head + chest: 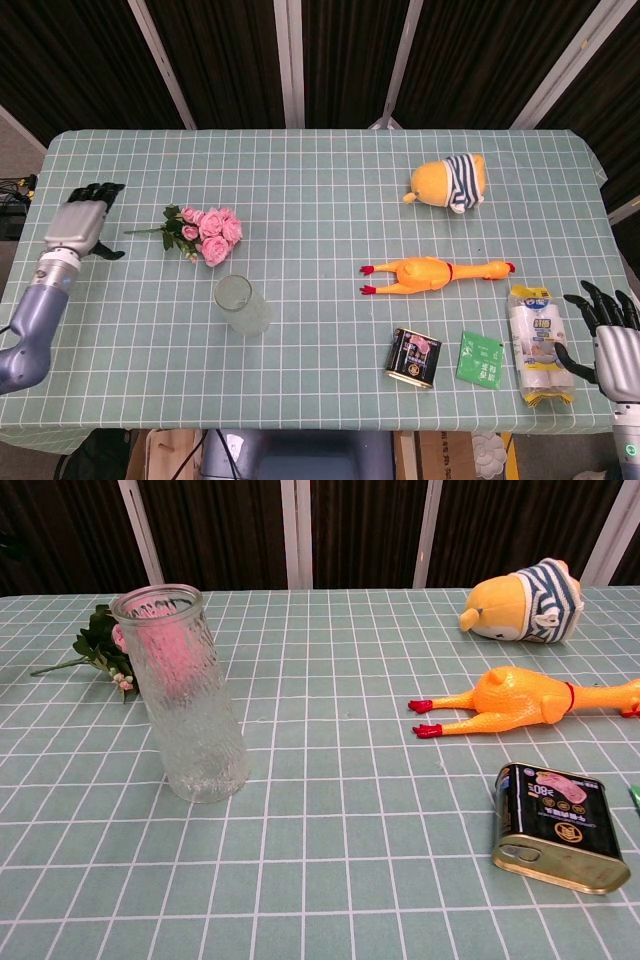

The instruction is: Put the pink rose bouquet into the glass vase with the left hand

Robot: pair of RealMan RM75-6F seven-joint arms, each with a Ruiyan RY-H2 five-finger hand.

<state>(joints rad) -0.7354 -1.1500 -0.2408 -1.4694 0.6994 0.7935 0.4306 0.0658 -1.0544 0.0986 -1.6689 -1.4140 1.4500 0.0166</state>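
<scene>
The pink rose bouquet with green leaves (205,234) is lying on the surface at 3 o'clock from the empty, loosely spread left hand (83,222), stem end nearest. The ribbed clear glass vase (240,305) is standing at the bouquet's 5 o'clock.

pink roses (213,234), green tablecloth (320,200) (white grid)

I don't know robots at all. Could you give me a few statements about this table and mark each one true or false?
1. The pink rose bouquet lies flat on the checked tablecloth. True.
2. The tall clear glass vase already holds flowers. False: it stands upright and empty.
3. The left hand grips the bouquet. False: it is left of the stems, apart from them.
4. The right hand is beside the white plastic packet. True.
5. The yellow rubber chicken stands upright. False: it lies on its side.
</scene>
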